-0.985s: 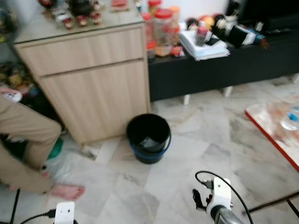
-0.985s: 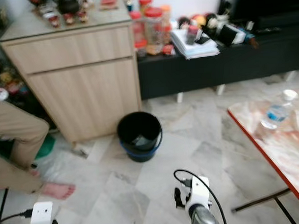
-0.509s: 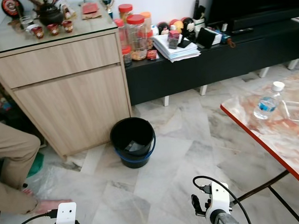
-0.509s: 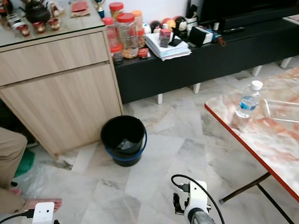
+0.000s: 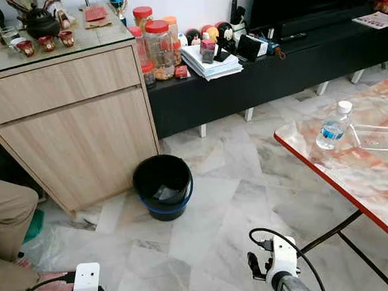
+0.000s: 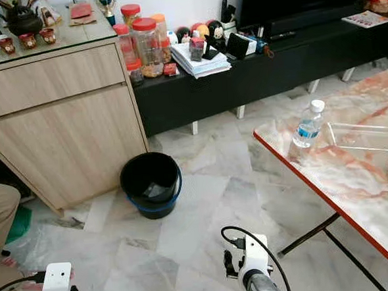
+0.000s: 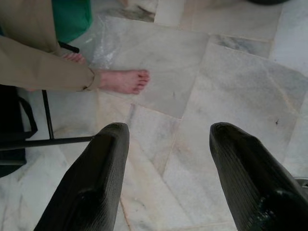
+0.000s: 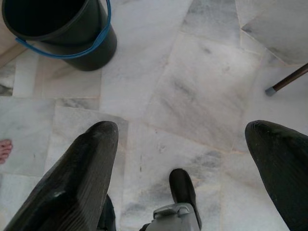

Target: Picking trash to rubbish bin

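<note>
Beneath the spread, ribbed matt-black fingers [image 7: 91, 187] of both grippers, glossy pale marble floor tiles [image 5: 248, 162] are seen. A black plastic bin [image 5: 162, 186] with a blue handle is shown beyond them, beside a matt light-wood cabinet [image 5: 74, 133]. A clear plastic bottle [image 6: 307, 124] is borne on a polished marble-patterned tabletop [image 6: 354, 175].

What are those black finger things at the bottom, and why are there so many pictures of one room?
A walking robot took these. Two pictures come from cameras on its head, looking down at the grey marble floor. There stands a round black bin with a blue handle, beside a light wooden cabinet. A clear plastic water bottle stands on the red-edged marble table. The other two come from cameras on its wrists. The black things are its fingers: the left gripper and right gripper, both open, holding nothing. A person's bare foot rests nearby.
</note>
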Tool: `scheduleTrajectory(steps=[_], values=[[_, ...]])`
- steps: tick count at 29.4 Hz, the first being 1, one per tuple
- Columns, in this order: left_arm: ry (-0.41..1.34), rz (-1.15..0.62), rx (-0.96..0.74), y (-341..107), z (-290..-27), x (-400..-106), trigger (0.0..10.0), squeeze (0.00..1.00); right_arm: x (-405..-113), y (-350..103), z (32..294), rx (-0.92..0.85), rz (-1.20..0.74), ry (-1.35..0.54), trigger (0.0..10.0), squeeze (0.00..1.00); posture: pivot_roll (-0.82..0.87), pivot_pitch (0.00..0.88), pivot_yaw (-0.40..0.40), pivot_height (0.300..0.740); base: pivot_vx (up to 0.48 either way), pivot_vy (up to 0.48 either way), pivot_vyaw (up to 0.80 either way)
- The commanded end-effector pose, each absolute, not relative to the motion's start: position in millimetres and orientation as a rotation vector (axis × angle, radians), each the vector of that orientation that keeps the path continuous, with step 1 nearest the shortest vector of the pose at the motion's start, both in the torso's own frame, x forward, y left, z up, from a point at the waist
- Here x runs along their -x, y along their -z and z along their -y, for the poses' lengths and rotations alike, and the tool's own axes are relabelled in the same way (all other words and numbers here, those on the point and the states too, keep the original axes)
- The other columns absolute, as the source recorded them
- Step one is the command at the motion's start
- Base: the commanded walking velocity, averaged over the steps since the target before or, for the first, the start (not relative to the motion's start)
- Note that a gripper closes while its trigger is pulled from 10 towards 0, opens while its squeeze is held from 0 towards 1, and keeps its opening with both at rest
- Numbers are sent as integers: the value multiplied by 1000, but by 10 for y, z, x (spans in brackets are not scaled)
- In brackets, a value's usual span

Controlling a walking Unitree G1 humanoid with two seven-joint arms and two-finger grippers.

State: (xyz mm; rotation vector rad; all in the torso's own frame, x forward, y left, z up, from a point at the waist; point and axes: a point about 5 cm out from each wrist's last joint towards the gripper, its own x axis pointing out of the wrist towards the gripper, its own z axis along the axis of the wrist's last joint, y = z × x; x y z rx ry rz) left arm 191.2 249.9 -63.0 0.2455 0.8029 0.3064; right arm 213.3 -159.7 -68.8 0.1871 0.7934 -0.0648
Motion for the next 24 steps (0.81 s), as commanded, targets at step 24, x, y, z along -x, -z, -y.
scheduleTrajectory(steps=[24], values=[[-308, -825, -255, 668, -2484, -1849, 10000, 0, -2094, 713, 1557, -179, -811, 51, 10000, 0, 120, 102, 10, 740, 0, 91, -707]])
